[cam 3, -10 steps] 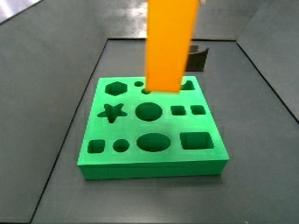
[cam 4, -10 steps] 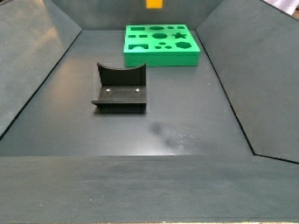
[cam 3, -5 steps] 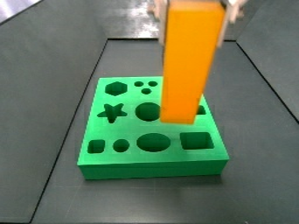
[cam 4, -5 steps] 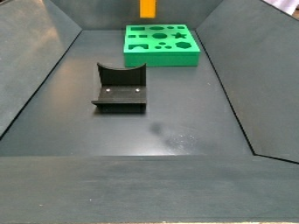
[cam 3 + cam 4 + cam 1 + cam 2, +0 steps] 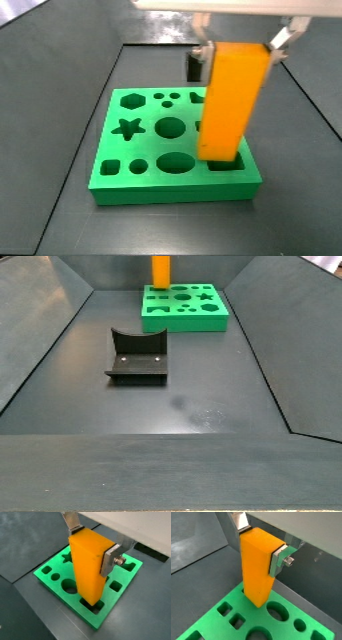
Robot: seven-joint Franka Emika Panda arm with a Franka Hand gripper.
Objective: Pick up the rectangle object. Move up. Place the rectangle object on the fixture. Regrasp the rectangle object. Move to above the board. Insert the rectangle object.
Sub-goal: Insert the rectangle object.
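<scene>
Gripper [image 5: 93,547] is clamped on the orange block [image 5: 88,569], which isn't yet lined up over the green board [image 5: 50,579]'s large rectangular hole, so line it up, lower it straight and keep it plumb.

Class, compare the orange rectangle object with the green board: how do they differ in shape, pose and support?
The rectangle object is a tall, plain orange block; the board is a wide, flat green slab full of cut-out holes. The rectangle object stands upright, clamped by the gripper near a corner hole; the board lies flat on the floor, ungripped. Both have smooth, single-coloured faces.
</scene>
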